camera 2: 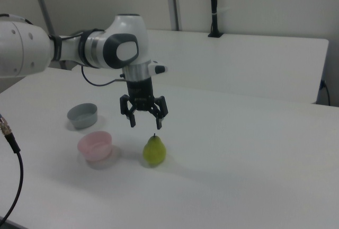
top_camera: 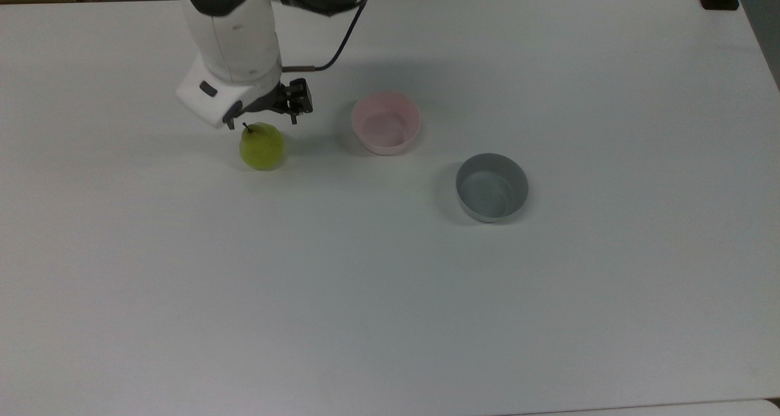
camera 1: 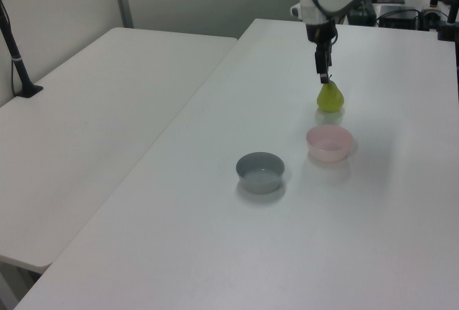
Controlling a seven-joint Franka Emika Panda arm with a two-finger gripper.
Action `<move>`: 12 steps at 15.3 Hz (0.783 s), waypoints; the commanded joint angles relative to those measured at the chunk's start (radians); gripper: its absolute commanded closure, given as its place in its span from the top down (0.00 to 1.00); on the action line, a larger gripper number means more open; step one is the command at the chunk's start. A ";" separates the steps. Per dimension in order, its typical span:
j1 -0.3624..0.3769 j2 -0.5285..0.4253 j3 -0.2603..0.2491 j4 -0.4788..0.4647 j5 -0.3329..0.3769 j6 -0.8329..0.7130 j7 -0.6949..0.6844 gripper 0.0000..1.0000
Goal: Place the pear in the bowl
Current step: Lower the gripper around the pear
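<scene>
The yellow-green pear [top_camera: 262,147] [camera 1: 330,97] [camera 2: 154,151] stands upright on the white table [top_camera: 390,294], its dark stem pointing up. My gripper [top_camera: 262,122] [camera 2: 145,124] [camera 1: 324,74] hangs open just above it, fingers pointing down and spread wider than the pear, with nothing between them. The pale pink bowl [top_camera: 386,122] [camera 1: 329,143] [camera 2: 95,145] sits empty a short way off, on the top view's right of the pear.
An empty grey bowl [top_camera: 492,187] [camera 1: 260,171] [camera 2: 82,115] stands beyond the pink one, further to the top view's right. A second white table [camera 1: 93,123] adjoins in the left view. A black post [camera 1: 16,55] stands at its edge.
</scene>
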 commanded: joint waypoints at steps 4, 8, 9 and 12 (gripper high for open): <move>0.022 0.015 -0.024 -0.099 -0.073 0.072 -0.108 1.00; 0.022 0.059 -0.024 -0.118 -0.091 0.122 -0.101 1.00; 0.022 0.063 -0.024 -0.117 -0.091 0.126 -0.101 1.00; 0.021 0.064 -0.024 -0.120 -0.096 0.128 -0.104 0.90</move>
